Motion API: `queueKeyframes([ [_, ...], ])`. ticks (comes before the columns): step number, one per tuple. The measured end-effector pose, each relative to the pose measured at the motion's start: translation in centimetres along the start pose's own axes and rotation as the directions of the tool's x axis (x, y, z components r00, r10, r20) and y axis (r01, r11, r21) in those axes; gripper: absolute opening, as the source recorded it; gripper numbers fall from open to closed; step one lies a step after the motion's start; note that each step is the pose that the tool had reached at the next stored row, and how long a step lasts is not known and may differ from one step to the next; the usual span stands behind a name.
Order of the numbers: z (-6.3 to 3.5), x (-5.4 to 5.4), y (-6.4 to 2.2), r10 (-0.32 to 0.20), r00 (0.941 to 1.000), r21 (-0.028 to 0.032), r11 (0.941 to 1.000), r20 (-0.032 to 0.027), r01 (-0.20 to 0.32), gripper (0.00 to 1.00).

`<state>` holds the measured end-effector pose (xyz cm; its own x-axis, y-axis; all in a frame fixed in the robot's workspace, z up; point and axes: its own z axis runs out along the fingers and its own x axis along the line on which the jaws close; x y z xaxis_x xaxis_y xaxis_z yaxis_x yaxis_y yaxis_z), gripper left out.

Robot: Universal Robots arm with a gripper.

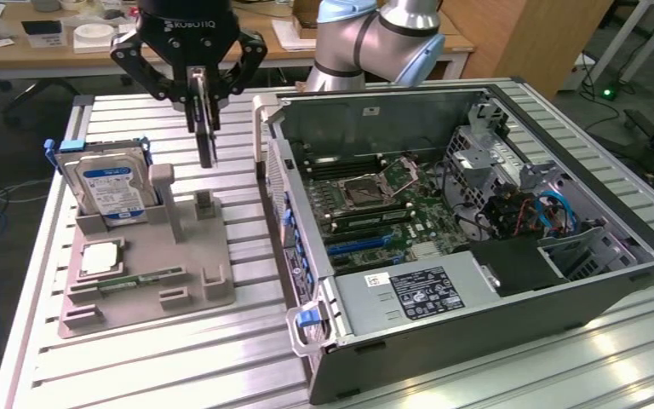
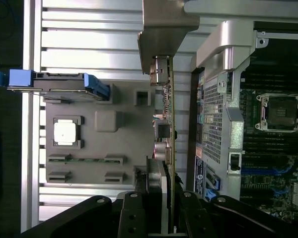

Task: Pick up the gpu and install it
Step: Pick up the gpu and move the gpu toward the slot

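Hanging upright in the air, the gpu [image 1: 204, 128] is clamped by its upper edge between the jaws of the black gripper [image 1: 198, 85]. Its flat faces are squeezed from both sides. It appears lifted clear of the grey holder tray [image 1: 191, 251] below it, and it hangs between the upright hard drive [image 1: 109, 192] and the side wall of the open computer case [image 1: 599, 281].

In the wrist view the card shows edge-on, a thin dark strip with its pale metal bracket [image 2: 166, 29] at the end away from the gripper. The hard drive, silver with a blue label, stands in its slot on the tray. A narrow green memory stick [image 1: 140, 279] stands on its long edge in the tray nearby.

The case lies on its side on the slatted metal table [image 1: 134, 366], at the exterior view's right of the tray. Its motherboard [image 1: 384, 204] is exposed and facing up, and a grey power supply [image 1: 412, 294] sits at its near end.
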<state>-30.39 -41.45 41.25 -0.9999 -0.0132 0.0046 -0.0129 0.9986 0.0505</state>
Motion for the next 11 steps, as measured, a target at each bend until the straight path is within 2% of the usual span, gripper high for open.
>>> queueKeyframes([
  [11, -0.01, -0.77, -0.01, 0.0, 1.0, 0.0001, 1.0, 0.0, 0.0, 0.28],
])
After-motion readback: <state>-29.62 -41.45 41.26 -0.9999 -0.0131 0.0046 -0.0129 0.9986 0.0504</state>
